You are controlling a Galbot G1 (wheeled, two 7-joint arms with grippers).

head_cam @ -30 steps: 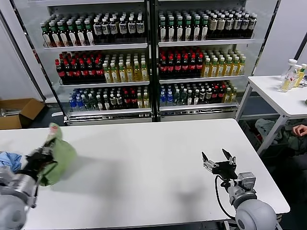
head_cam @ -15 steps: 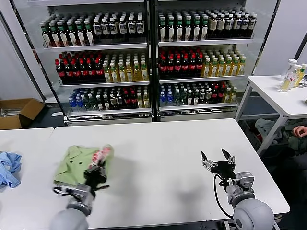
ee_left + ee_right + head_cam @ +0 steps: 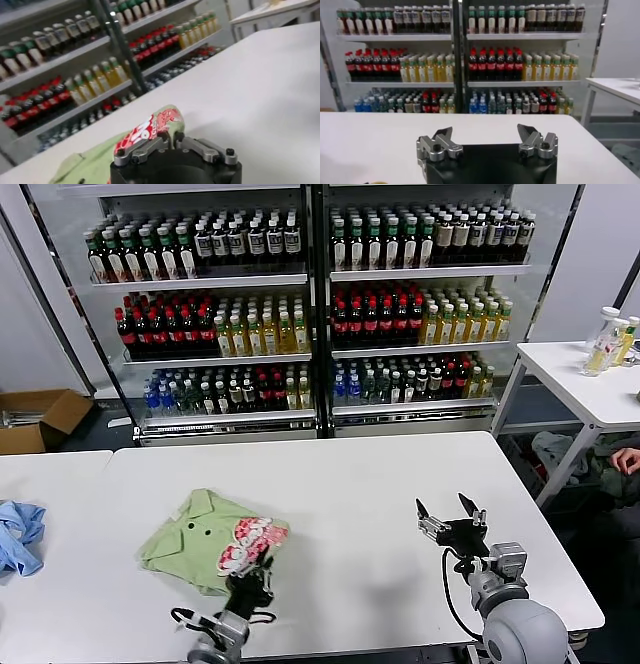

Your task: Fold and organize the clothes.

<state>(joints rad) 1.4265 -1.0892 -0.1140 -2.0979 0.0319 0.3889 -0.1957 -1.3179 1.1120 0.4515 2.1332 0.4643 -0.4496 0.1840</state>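
Head view shows the folded shirt (image 3: 215, 541) at about eight o'clock on the table (image 3: 360, 484), the left gripper (image 3: 252, 581) barely parted at its near edge and liable to drag the fold loose, while the right gripper (image 3: 448, 524) waits wide apart at four o'clock.

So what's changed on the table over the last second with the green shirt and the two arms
The left gripper carried the light green soft-fabric collared shirt from the table's left edge toward the middle and laid it flat, red-and-white print up. It is now at the shirt's near edge; whether it has let go can't be told. The right gripper stayed open over the white table, and the small light blue cloth stayed put.
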